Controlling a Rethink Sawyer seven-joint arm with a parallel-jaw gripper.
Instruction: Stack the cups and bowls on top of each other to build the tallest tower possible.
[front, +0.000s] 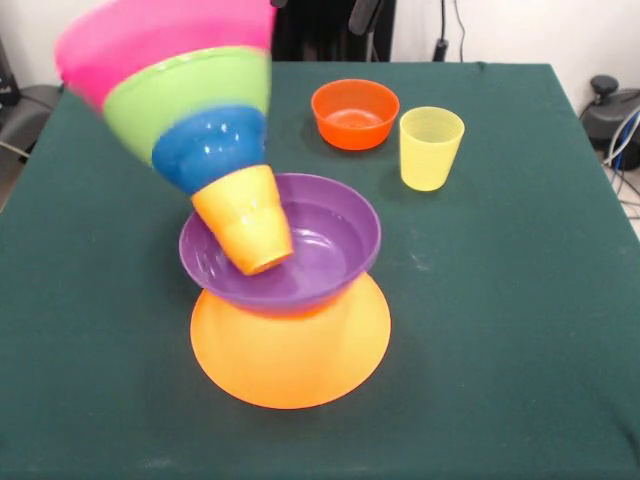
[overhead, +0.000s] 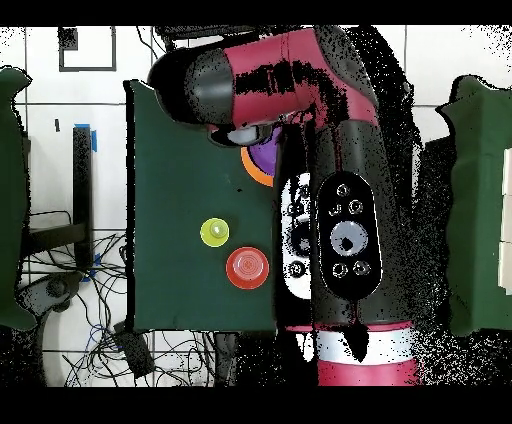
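Leaning tower (front: 250, 230) tips leftward beside the yellow cup (front: 431, 148).

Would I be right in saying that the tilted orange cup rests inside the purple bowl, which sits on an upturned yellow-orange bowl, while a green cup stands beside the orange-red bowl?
Not quite: the cup standing beside the orange-red bowl is a yellow cup, not green, as the front view shows. The orange cup does tilt into the purple bowl, which sits on the upturned yellow-orange bowl.

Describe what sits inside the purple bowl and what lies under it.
Inside the purple bowl an orange cup leans mouth-up, carrying blue, green and pink bowls tilted left. Under it is an upturned orange bowl; anything beneath that is hidden.
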